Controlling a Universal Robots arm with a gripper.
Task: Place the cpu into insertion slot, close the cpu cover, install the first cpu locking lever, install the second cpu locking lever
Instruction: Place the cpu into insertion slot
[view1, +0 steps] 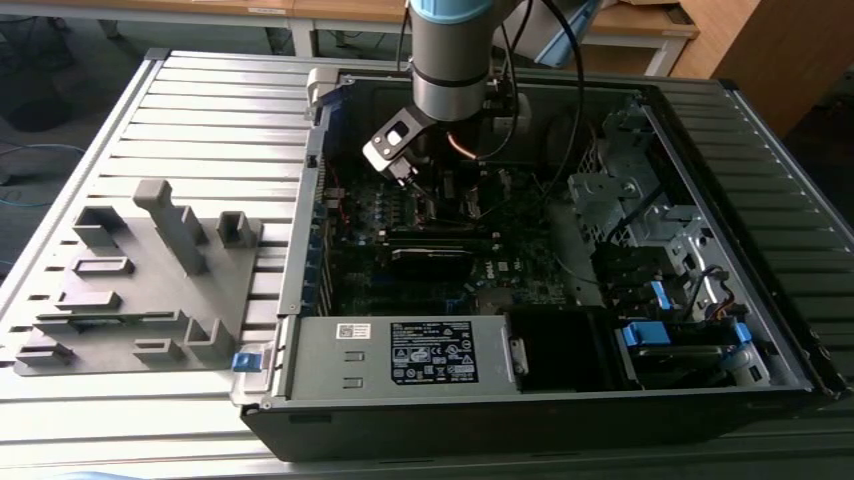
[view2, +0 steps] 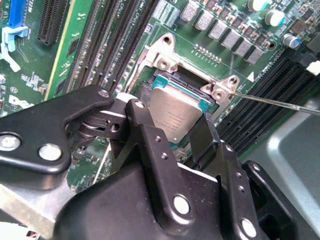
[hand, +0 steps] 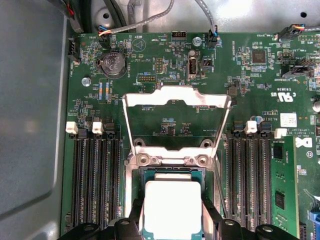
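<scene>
1. The gripper (view2: 174, 125) is clamped on the cpu (view2: 175, 112), gripping two opposite edges.
2. The cpu sits directly over the insertion slot (hand: 171, 172).
3. The cpu cover (hand: 176, 95) stands swung open from one edge of the insertion slot.

Exterior view: looking down from above and well back onto the open computer case (view1: 534, 425) lying on the slatted surface (view1: 200, 110). First wrist view: facing squarely down on the circuit board (hand: 165, 55) from close by. Second wrist view: peering slantwise along the hand (view2: 175, 115) from closer still, both wrist views sharing the cpu (hand: 172, 207) and the insertion slot (hand: 172, 170).
</scene>
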